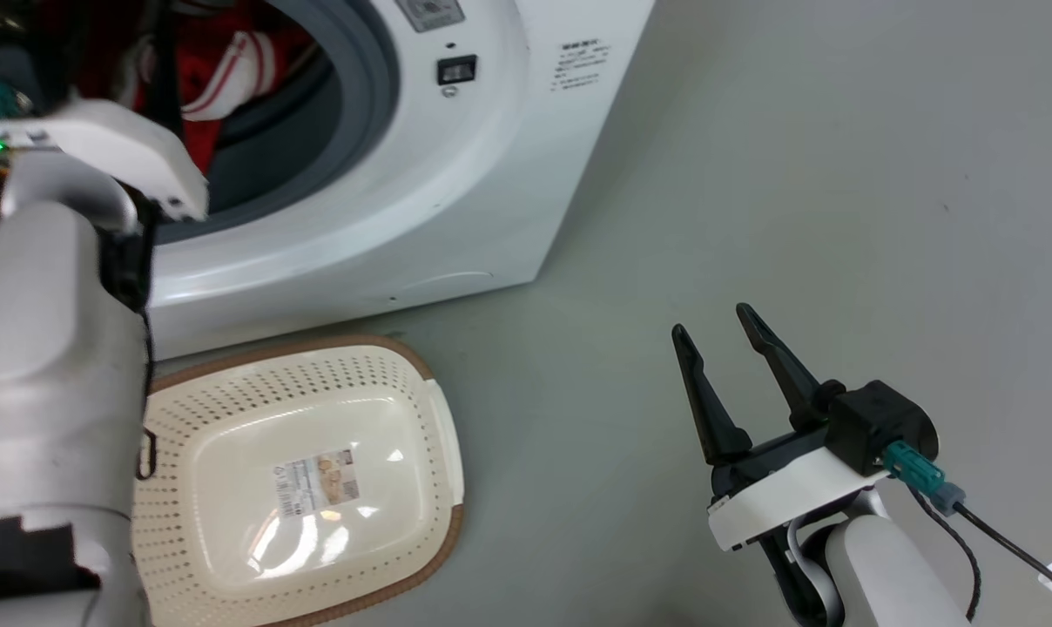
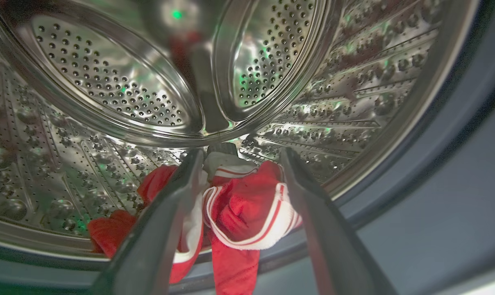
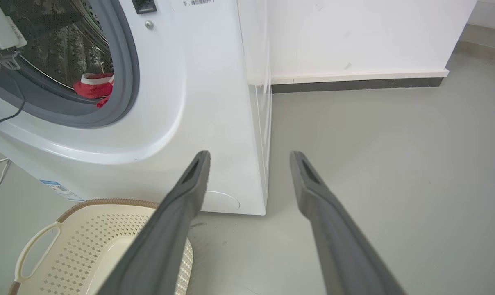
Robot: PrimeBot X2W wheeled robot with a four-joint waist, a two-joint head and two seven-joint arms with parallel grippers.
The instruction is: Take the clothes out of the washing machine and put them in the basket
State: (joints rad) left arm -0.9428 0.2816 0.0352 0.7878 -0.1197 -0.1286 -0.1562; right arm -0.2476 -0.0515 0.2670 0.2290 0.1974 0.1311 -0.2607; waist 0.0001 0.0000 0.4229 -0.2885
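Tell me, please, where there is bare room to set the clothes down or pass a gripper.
Free: the inside of the cream perforated plastic basket, bare but for its paper label, and the grey floor between basket, white washing machine and right gripper. Crowded: the steel drum's lower front, where the open left gripper straddles the red white-striped clothes.

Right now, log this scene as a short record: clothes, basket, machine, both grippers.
clothes: red with white stripes, lying at the front lip of the drum
washing machine: door opening clear, clothes inside
basket: on the floor before the machine, no clothes in it, label on its base
left gripper: inside the drum, fingers open on either side of the clothes
right gripper: open, holding nothing, over the floor right of the basket
task stage: nothing in the basket yet
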